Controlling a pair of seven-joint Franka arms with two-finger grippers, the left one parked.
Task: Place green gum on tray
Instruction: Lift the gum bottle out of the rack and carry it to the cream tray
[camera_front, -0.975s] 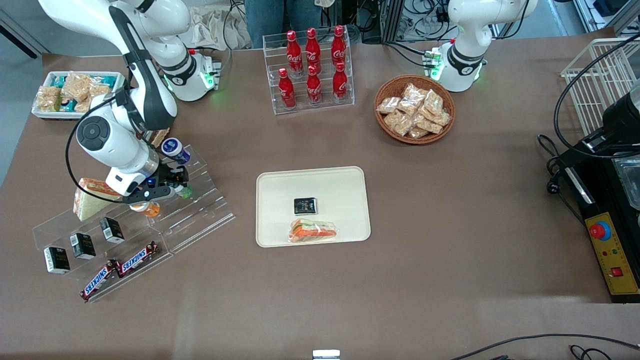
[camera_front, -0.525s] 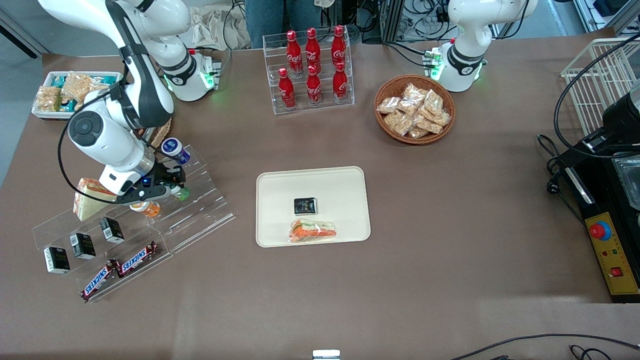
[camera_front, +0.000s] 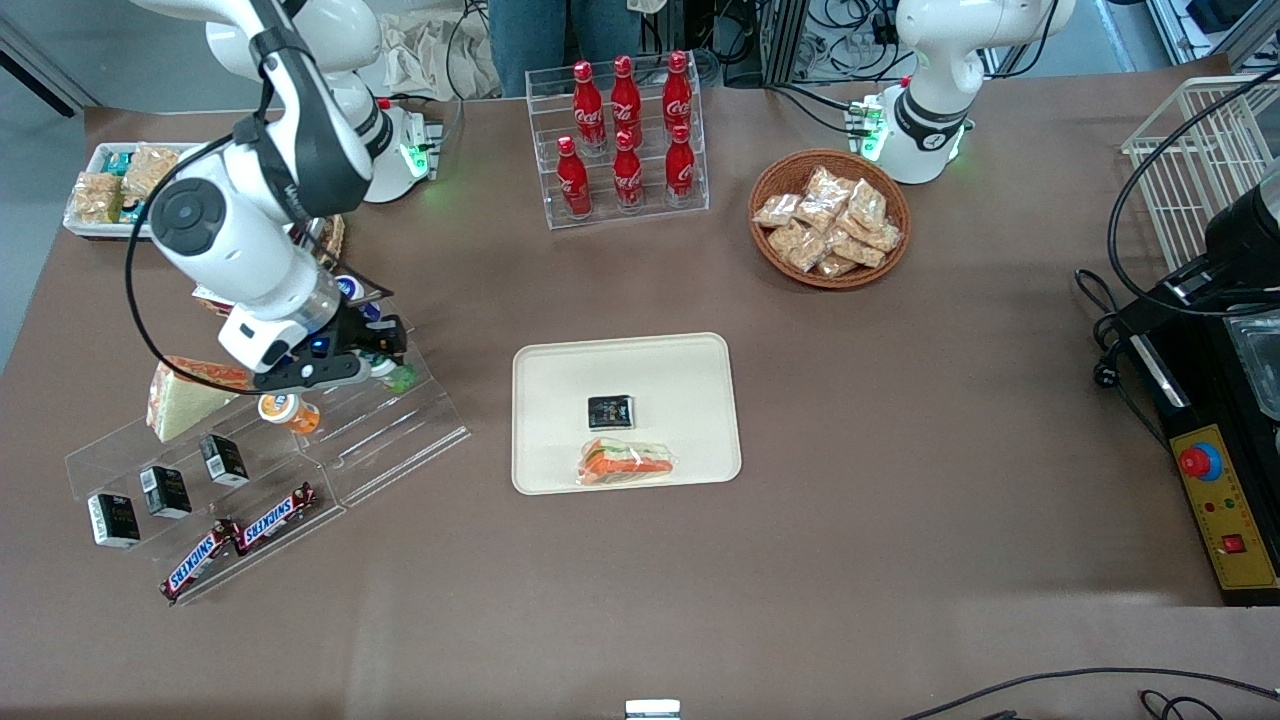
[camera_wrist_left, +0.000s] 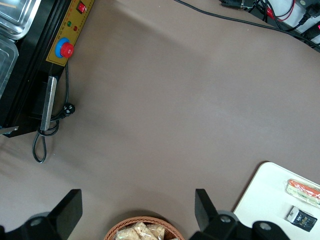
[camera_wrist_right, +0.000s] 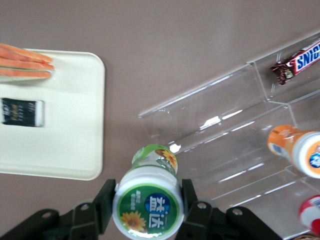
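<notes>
Table (camera_front: 900, 450) brown. Tray (camera_front: 560, 370) at mid-table, holding a sandwich pack (camera_front: 627, 463) and a small black packet (camera_front: 610, 411). Clear stepped rack (camera_front: 400, 425) toward the working arm's end, close beside tray; orange bottle (camera_front: 290, 411) lies on it. Gripper (camera_front: 385, 368) above the rack, fingers (camera_wrist_right: 102, 200) pinching the green gum (camera_wrist_right: 148, 205) at its sides, gum lifted off the steps, lid facing the wrist camera.

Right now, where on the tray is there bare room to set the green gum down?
The tray is bare in the half farther from the front camera and along both side edges. The black packet and wrapped sandwich crowd the near middle. The gripper holds the green gum over the acrylic rack.
</notes>
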